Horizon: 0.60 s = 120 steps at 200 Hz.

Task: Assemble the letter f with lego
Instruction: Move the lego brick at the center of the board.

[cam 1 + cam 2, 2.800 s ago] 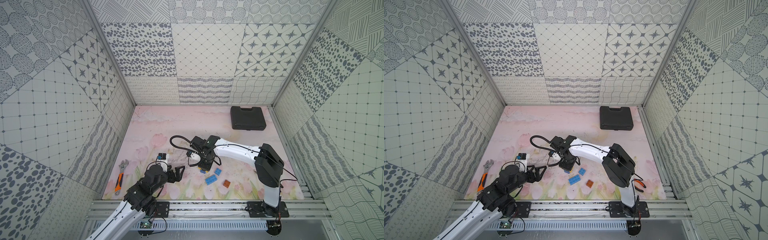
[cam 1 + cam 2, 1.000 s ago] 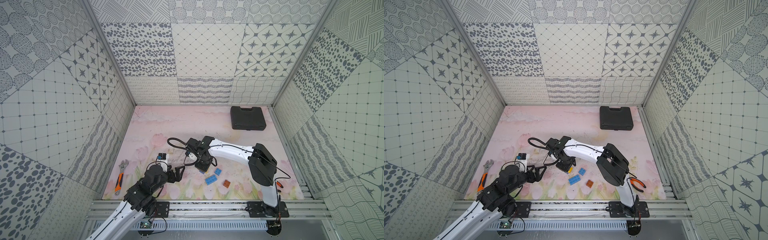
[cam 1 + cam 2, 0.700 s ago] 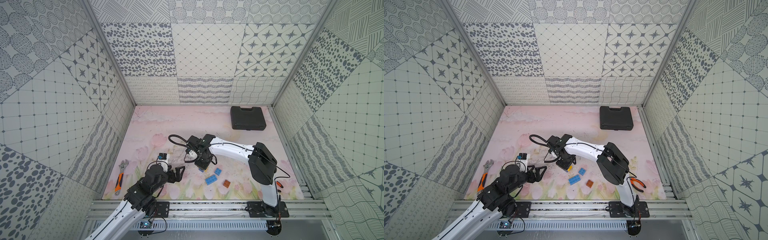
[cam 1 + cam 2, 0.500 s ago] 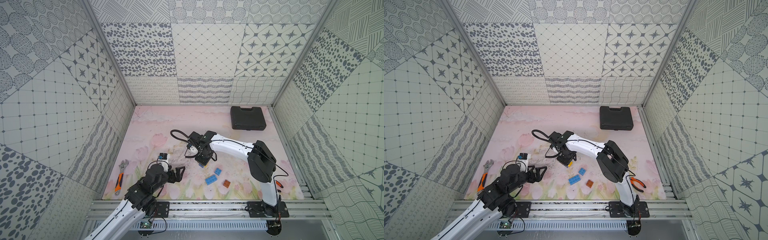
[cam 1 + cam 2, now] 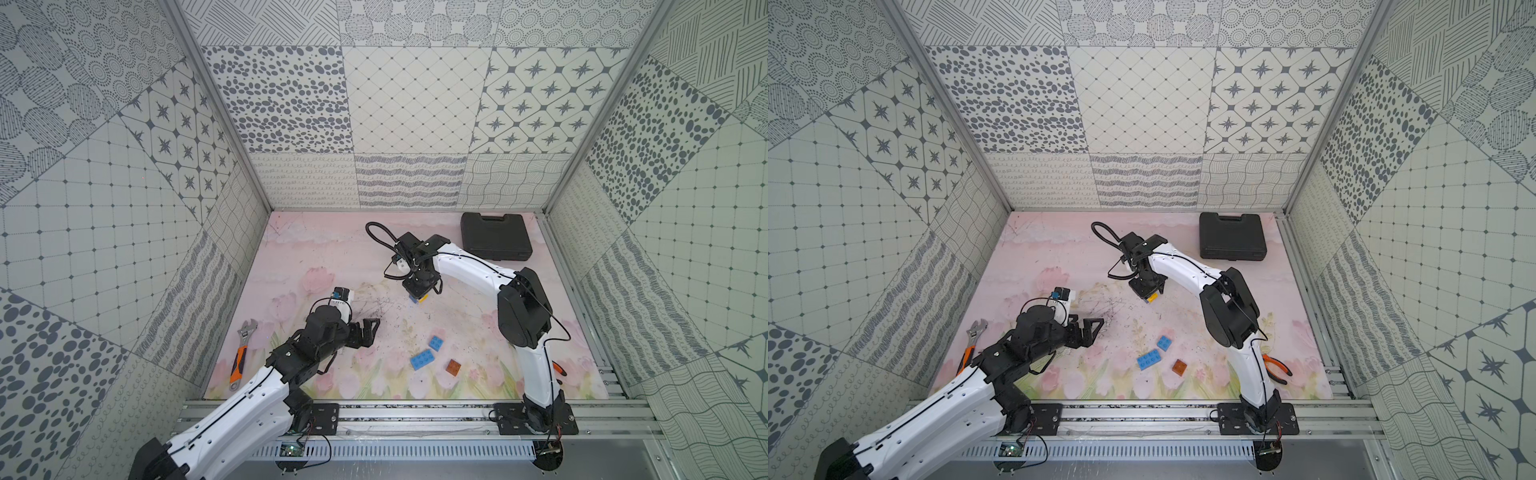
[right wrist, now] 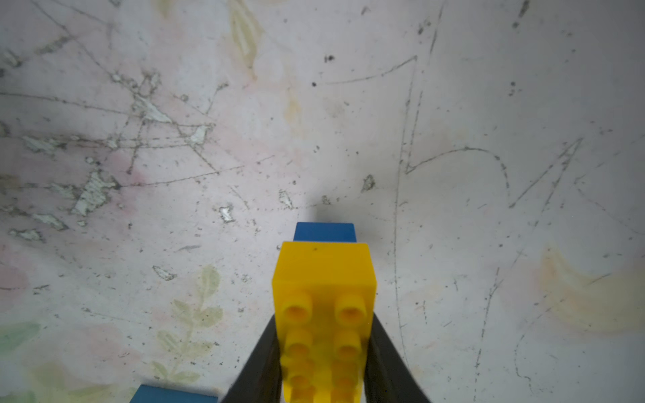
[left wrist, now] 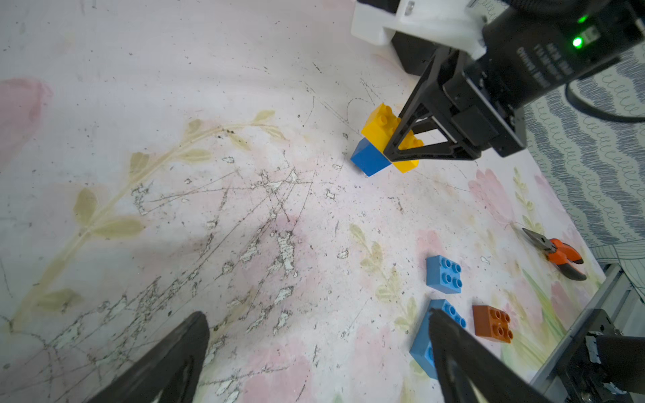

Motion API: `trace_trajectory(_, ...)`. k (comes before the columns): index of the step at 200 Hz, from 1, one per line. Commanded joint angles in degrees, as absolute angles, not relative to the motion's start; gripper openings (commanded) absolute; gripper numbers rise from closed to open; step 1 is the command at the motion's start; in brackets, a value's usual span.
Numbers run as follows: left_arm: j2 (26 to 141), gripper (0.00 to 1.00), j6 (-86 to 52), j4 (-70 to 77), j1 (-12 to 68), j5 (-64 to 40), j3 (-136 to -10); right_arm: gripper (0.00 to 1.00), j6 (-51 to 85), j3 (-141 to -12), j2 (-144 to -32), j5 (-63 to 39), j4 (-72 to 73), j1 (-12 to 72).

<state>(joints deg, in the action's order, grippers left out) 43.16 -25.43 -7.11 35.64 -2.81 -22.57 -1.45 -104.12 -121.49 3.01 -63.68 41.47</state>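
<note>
While the letter f is only just begun, a top view reads like this from its left edge. At lower left a wrench (image 5: pixel 243 353) with an orange handle lies on the scratched floral mat (image 5: pixel 332 249). Right of it the left gripper (image 5: pixel 370 332) hovers low with its jaws spread wide, holding nothing. At frame centre the right gripper (image 5: pixel 419 291) points down, its jaws drawn narrow on the long sides of the yellow brick (image 6: pixel 323 279). A blue square (image 7: pixel 368 158) is pressed under one end of the yellow brick, so the other end juts out. Whether this pair touches the mat cannot be told.

Below and right of centre, three loose bricks lie studs up, near each other but apart: the long blue brick (image 5: pixel 423 359), a second blue square (image 5: pixel 436 343) and the brown square (image 5: pixel 453 367). At upper right sits a black moulded case (image 5: pixel 496 243). Near the lower right edge lie orange-handled pliers (image 5: pixel 1277 368).

The bricks look like hard, glossy plastic, box-shaped with round hollow studs. They should be light and stiff, with smooth walls that could slip. Flat opposite walls below the studs seem the best hold. The joint is likely only a press fit, so tilting may pry it apart.
</note>
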Motion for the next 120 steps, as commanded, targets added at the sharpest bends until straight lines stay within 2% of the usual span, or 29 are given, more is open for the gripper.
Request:
trace_trajectory(1, 51.7, 0.99, -18.3, 4.5, 35.8, -4.7, -27.2, 0.31, -1.9, -106.1, -123.7, 2.4, -64.9, 40.2)
trace_trajectory(50, 57.7, 0.99, -14.8, 5.4, 35.8, -7.3, -34.0, 0.32, -2.2, -106.3, -125.1, 1.3, -65.1, 38.3)
trace_trajectory(120, 60.2, 0.99, -14.4, 1.0, 35.8, -7.6, -40.3, 0.43, -1.7, -106.8, -125.6, 1.1, -64.3, 37.7)
